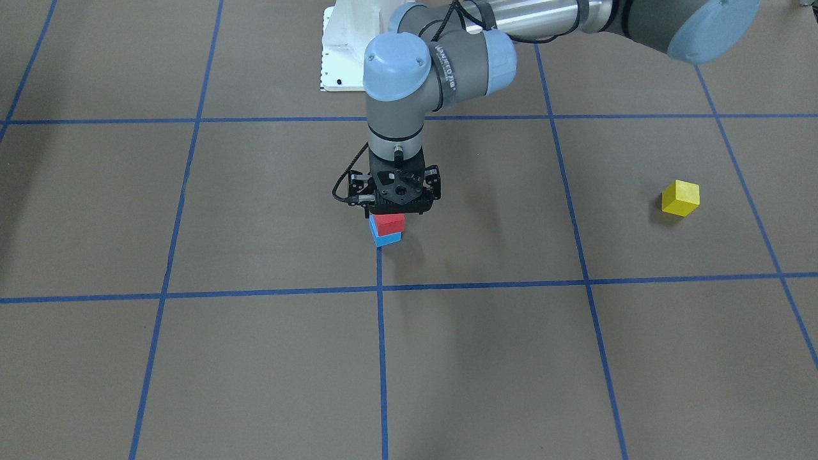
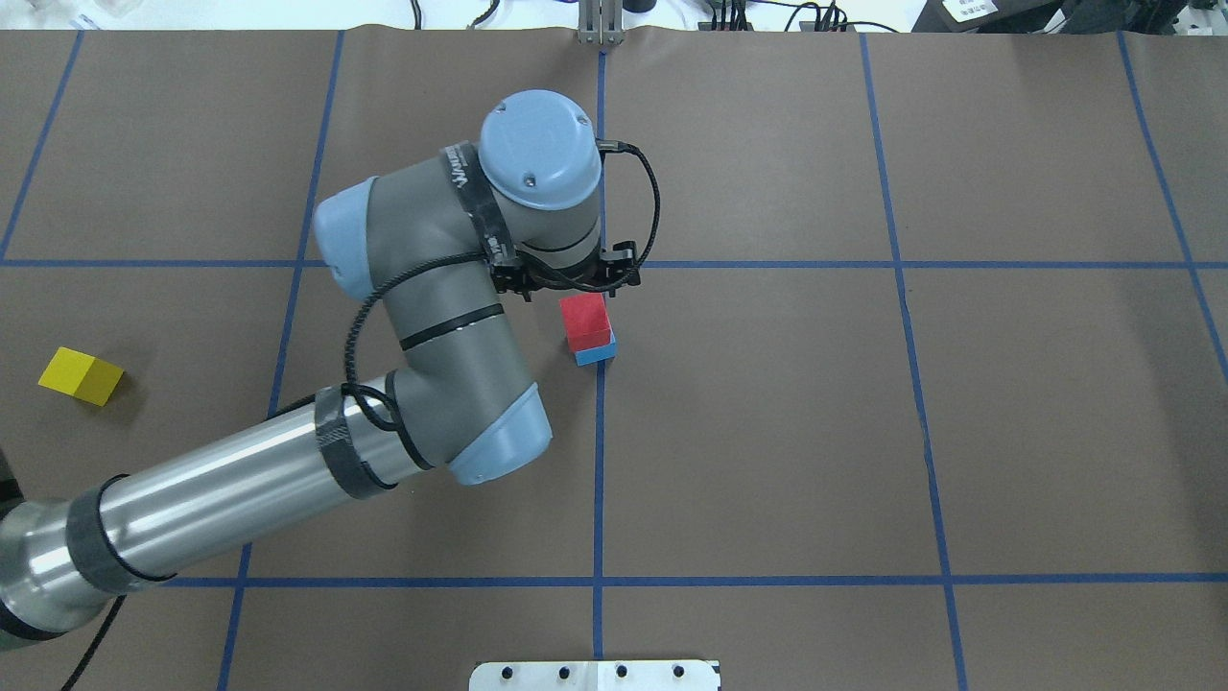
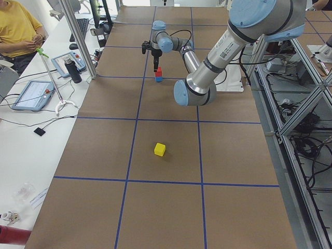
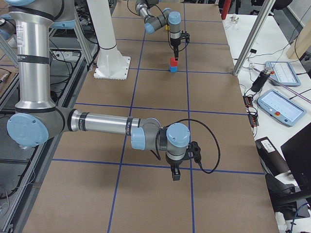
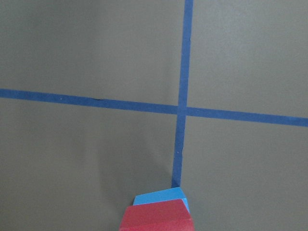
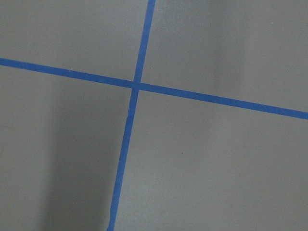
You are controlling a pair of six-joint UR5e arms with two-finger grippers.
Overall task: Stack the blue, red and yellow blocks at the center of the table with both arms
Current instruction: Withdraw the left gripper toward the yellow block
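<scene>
A red block (image 1: 388, 222) sits on a blue block (image 1: 386, 239) at the table's centre, by a tape crossing. It also shows in the overhead view (image 2: 586, 319) and at the bottom of the left wrist view (image 5: 156, 217), with the blue block (image 5: 161, 196) under it. My left gripper (image 1: 396, 199) points down directly over the stack. No fingers show beside the red block, and the gripper is open. A yellow block (image 2: 82, 375) lies alone far to my left. My right gripper (image 4: 175, 175) hangs low over bare table; its state cannot be told.
The brown table carries a grid of blue tape lines (image 2: 599, 480). The white robot base plate (image 2: 595, 675) is at the near edge. Tablets and an operator (image 3: 18, 31) are at a side bench beyond the far table edge.
</scene>
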